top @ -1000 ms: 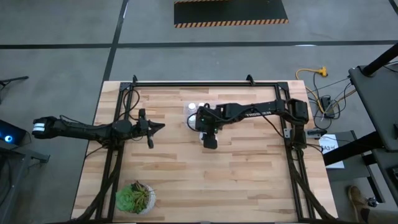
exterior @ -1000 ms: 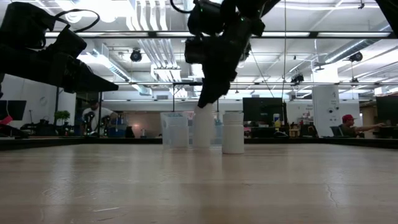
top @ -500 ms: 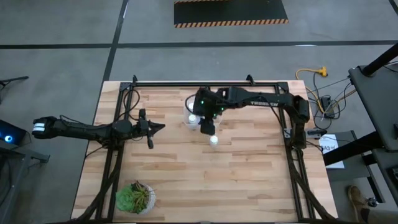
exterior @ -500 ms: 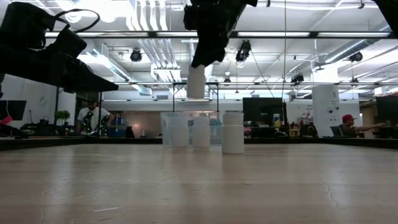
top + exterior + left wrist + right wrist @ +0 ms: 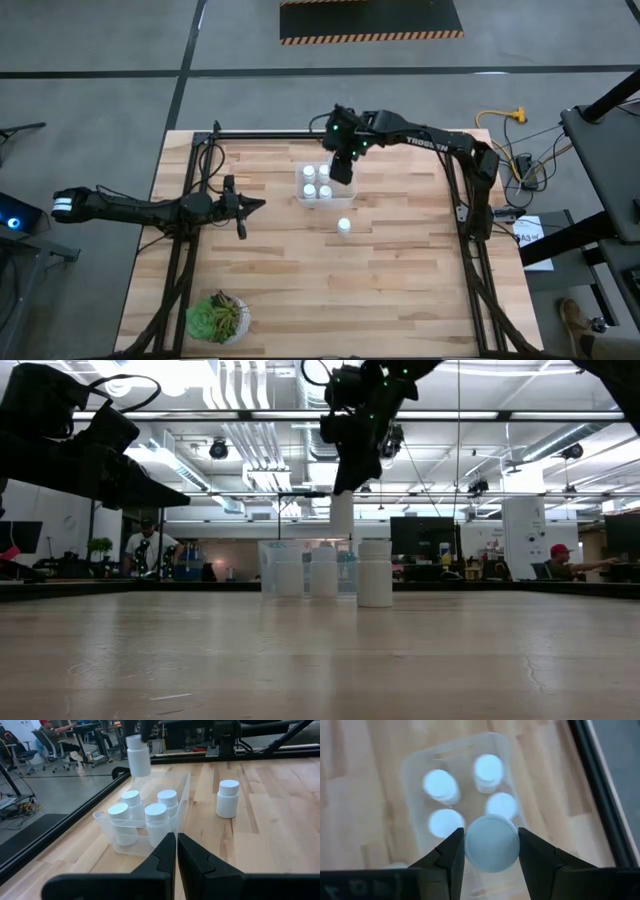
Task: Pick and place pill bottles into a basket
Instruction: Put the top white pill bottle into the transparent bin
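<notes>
Held pill bottle (image 5: 491,844) hangs upright above the basket (image 5: 183,795), clamped in the right gripper (image 5: 490,851). Four bottles (image 5: 155,822) stand inside the basket w/ caps up. One more bottle (image 5: 344,226) stands on the table (image 5: 400,290) near the basket. Left gripper (image 5: 176,851) waits beside it, fingers apparently closed, nothing between them.

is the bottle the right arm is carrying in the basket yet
Not yet. The right gripper holds the pill bottle in the air above the basket, where four bottles stand.
</notes>
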You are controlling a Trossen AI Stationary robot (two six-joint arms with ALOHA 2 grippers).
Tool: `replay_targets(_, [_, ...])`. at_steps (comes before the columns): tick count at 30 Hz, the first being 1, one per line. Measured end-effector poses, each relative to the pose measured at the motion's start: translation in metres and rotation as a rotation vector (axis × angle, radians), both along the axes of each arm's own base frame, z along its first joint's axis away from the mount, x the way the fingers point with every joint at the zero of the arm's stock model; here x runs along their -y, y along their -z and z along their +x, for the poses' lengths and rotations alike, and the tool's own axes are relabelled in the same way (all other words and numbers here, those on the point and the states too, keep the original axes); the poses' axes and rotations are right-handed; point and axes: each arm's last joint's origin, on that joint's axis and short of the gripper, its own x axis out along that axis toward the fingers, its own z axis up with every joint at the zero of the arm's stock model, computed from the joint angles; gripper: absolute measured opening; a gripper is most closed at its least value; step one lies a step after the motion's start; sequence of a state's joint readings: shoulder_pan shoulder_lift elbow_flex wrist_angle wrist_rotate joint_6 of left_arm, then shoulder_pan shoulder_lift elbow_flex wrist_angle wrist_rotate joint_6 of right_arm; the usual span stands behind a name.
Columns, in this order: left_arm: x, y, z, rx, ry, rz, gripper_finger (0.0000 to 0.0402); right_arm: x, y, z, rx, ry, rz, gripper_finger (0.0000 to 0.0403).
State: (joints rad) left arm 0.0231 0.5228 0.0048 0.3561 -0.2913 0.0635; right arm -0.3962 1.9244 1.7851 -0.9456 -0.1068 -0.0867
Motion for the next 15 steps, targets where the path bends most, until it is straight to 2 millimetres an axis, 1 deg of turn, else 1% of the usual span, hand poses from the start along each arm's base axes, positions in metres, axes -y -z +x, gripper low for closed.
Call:
replay_targets(3, [0.0,0.0,0.0,0.0,0.001,0.0,0.0,0.01,0.004,-0.005,-0.012,0.017,0.003,0.0138])
replay_targets(6, [0.0,0.0,0.0,0.0,0.001,0.0,0.0,0.016,0.009,-0.008,-0.019,0.018,0.011,0.0138])
replay_targets(11, [0.0,0.0,0.0,-0.003,0.001,0.0,0.0,0.019,0.02,-0.008,0.007,0.008,0.043,0.0139])
replay_targets(15, [0.0,0.001,0.0,-0.008,0.001,-0.001,0.0,0.021,0.034,-0.01,-0.002,0.002,0.045,0.0139])
